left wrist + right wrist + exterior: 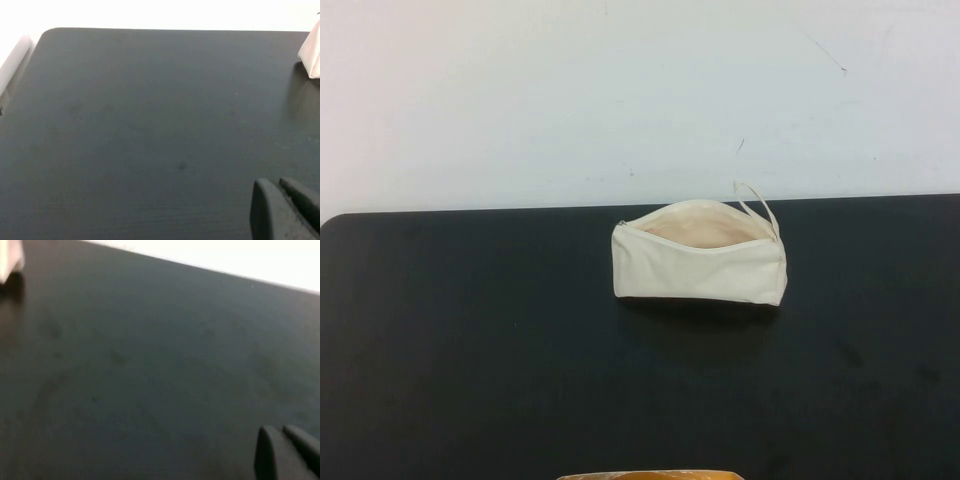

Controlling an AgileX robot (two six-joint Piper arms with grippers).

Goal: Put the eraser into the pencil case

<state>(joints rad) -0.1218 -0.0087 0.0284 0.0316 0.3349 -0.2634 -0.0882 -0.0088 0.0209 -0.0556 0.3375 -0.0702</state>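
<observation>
The cream-white pencil case (700,262) stands on the black table (470,350) near its far edge. Its zip is open, the pale beige lining shows, and the loop strap (757,205) is at its right end. The eraser is not in view in any frame; I cannot see the bottom of the pouch's inside. Neither gripper shows in the high view. My left gripper (275,184) hovers shut and empty over bare table, with a corner of the pencil case (312,55) far off. My right gripper (278,430) is shut and empty over bare table, with the pencil case's corner (10,260) far away.
A white wall (620,90) rises behind the table's far edge. A thin yellow-orange edge (650,475) shows at the bottom of the high view. The table's rounded far-left corner (47,32) shows in the left wrist view.
</observation>
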